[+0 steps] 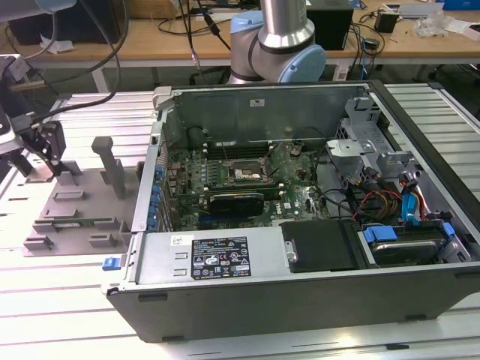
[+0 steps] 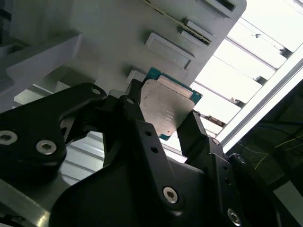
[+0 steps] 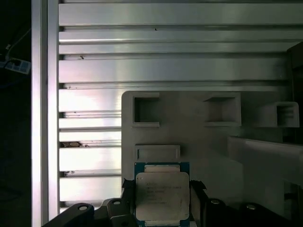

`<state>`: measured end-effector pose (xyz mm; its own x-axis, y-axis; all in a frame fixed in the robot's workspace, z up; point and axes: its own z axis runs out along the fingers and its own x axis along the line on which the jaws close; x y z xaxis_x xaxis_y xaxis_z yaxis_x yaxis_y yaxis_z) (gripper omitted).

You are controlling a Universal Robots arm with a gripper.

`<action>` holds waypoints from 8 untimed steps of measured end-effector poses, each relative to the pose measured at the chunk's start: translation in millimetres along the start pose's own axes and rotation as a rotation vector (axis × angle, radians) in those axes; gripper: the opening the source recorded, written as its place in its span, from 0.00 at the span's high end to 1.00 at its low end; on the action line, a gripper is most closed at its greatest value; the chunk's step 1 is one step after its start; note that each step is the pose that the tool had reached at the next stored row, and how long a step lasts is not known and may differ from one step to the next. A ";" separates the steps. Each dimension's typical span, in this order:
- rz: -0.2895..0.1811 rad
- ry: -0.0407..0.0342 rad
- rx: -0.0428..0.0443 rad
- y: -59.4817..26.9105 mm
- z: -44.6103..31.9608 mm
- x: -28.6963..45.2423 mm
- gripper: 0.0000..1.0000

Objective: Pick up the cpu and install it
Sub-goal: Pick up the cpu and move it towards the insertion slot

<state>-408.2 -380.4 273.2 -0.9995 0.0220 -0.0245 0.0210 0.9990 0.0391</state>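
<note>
The cpu (image 2: 165,109), a small square chip with a pale silver top and a green-blue edge, sits between my two black fingers (image 2: 137,118). My gripper (image 2: 163,113) is shut on the cpu, one finger on each side. In the first wrist view the cpu (image 3: 162,195) and gripper (image 3: 162,189) hang just over the grey plastic fixture (image 3: 189,127). In the exterior view my gripper (image 1: 46,146) is at the far left, above that fixture (image 1: 75,206). The dark metal-framed socket (image 1: 241,174) lies on the motherboard (image 1: 187,195) inside the open computer case.
The open case (image 1: 247,296) fills the exterior view's middle and right, with a power supply (image 1: 217,259), drive bays and cables (image 1: 390,202). Upright grey fixture posts (image 1: 109,165) stand beside my gripper. The arm's base (image 1: 281,45) stands behind the case. Ribbed aluminium table (image 3: 170,61) lies underneath.
</note>
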 end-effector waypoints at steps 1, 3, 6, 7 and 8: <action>0.000 0.0000 0.0000 0.1 -1.6 0.0 0.45; 0.000 0.0000 -0.0001 0.3 -5.5 -0.1 0.45; 0.000 0.0001 0.0000 0.6 -11.5 -0.3 0.45; 0.000 -0.0001 -0.0001 0.7 -14.3 -0.3 0.45; 0.000 0.0000 0.0000 0.8 -16.8 -0.4 0.45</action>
<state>-408.2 -380.3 290.0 -0.9995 0.0220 -0.0244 0.0211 0.9990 0.0392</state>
